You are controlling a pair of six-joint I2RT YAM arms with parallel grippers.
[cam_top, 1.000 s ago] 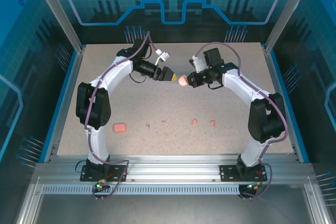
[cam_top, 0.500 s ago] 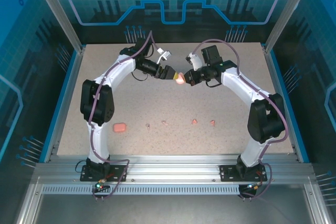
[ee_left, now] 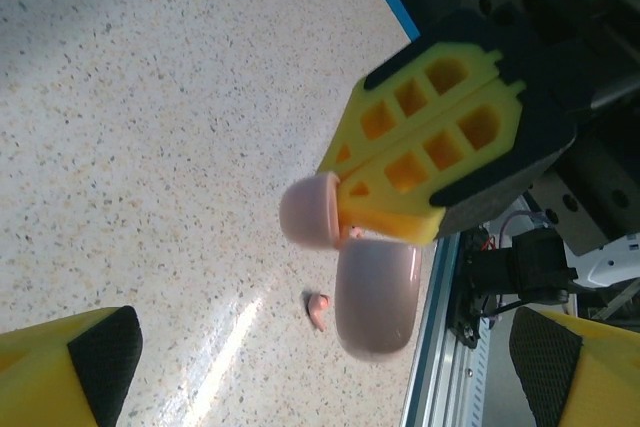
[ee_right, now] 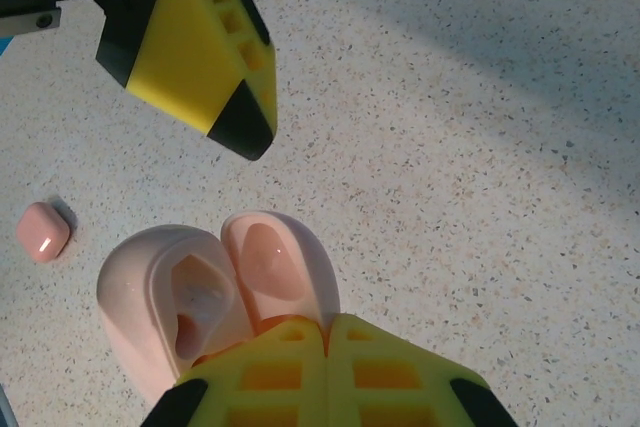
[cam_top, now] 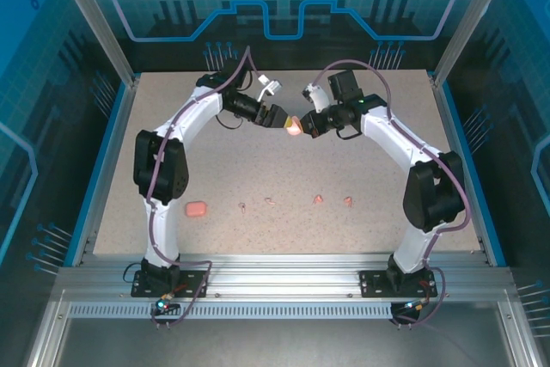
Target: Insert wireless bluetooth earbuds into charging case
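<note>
Top view: left gripper and right gripper face each other tip to tip over the far half of the speckled beige tabletop. The right gripper is clamped on the round pink plastic charging case, lid flipped open. The left gripper's tips sit just beside the case.

Well nearer the bases than both grippers there is a row on the table: two pale pinkish-white earbuds, two stronger pink earbuds, and at the left gripper's end a rounded-rectangular pink case. All lie apart, with wide bare surface between row and grippers. The blue table rim is well clear of both grippers.

Left wrist view: own yellow fingers stand wide apart with nothing between them. Ahead, the right gripper's fingers are pressed together, pinching the round case where lid and body join. One pink earbud lies on the table just beside the case in this view. The blue rim runs behind the right gripper.

Right wrist view: own fingers are together on the case's joint and both halves splay open ahead. Can't tell if anything is seated inside. One left-gripper finger hangs ahead of the case with a clear gap. The rounded-rectangular case sits off to the left on bare table.
</note>
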